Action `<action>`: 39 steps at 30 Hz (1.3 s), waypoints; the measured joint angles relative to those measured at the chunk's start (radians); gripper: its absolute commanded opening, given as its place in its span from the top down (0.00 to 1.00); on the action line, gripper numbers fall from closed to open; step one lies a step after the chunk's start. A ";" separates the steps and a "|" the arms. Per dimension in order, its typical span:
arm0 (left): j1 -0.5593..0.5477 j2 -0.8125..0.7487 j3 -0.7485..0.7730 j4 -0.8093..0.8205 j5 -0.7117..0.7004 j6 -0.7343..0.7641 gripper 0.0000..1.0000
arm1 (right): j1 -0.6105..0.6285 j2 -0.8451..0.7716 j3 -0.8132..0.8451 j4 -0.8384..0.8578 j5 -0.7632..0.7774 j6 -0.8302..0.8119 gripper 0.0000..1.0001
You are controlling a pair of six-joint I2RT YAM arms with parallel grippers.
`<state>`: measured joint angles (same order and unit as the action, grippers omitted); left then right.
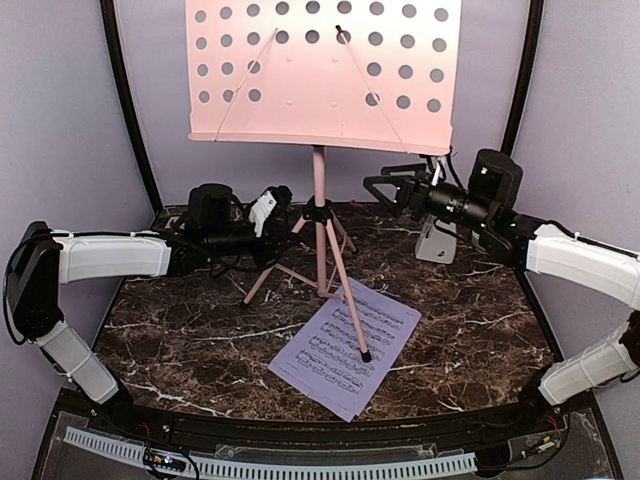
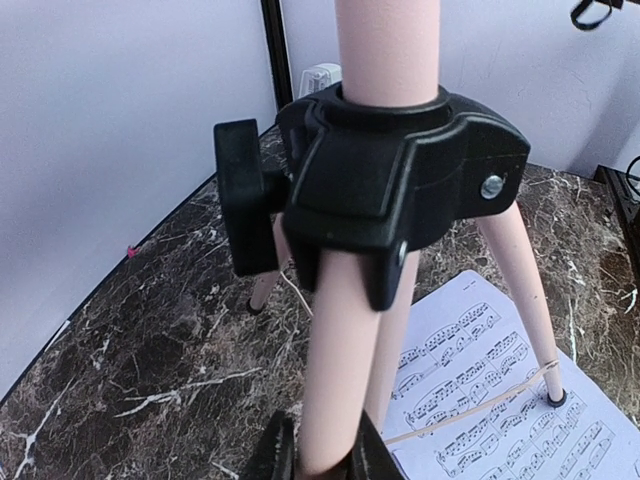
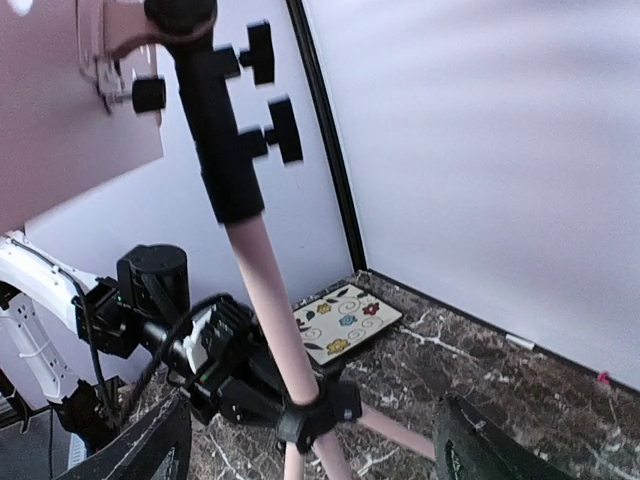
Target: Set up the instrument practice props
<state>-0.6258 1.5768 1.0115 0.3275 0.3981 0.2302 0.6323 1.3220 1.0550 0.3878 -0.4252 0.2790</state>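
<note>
The pink perforated music stand [image 1: 320, 70] stands upright at mid-table on its tripod legs [image 1: 335, 265]. My left gripper [image 1: 272, 212] is shut on one tripod leg just below the black hub; in the left wrist view the leg [image 2: 335, 380] sits between the fingers [image 2: 272, 455]. One foot rests on a lavender sheet-music page [image 1: 345, 345], also seen in the left wrist view [image 2: 500, 400]. I cannot make out a second page. My right gripper [image 1: 380, 185] is open and empty, raised to the right of the pole [image 3: 265, 290]. The white metronome [image 1: 437, 240] stands behind the right wrist.
A floral square tile [image 3: 345, 320] lies in the back corner by the black frame post [image 3: 325, 140]. The walls close in on three sides. The stand's desk overhangs both grippers. The table's front edge has a white ribbed strip [image 1: 270, 465].
</note>
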 measured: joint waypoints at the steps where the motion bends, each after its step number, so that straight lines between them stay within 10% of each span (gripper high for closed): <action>1: -0.002 -0.001 -0.001 0.000 -0.007 -0.005 1.00 | 0.000 -0.014 -0.033 -0.001 0.010 0.008 0.16; 11: -0.014 -0.005 -0.001 0.000 -0.045 -0.029 1.00 | 0.010 -0.113 -0.334 0.042 0.091 0.077 0.21; 28: -0.048 -0.009 -0.001 -0.006 -0.105 -0.043 1.00 | 0.200 0.071 -0.341 0.050 0.240 0.062 0.32; 39: -0.080 -0.008 0.004 -0.009 -0.159 -0.063 1.00 | 0.208 0.159 -0.185 -0.084 0.320 -0.023 0.84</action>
<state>-0.7059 1.5684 1.0153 0.3187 0.2390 0.1673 0.8402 1.4807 0.8696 0.3038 -0.1055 0.2565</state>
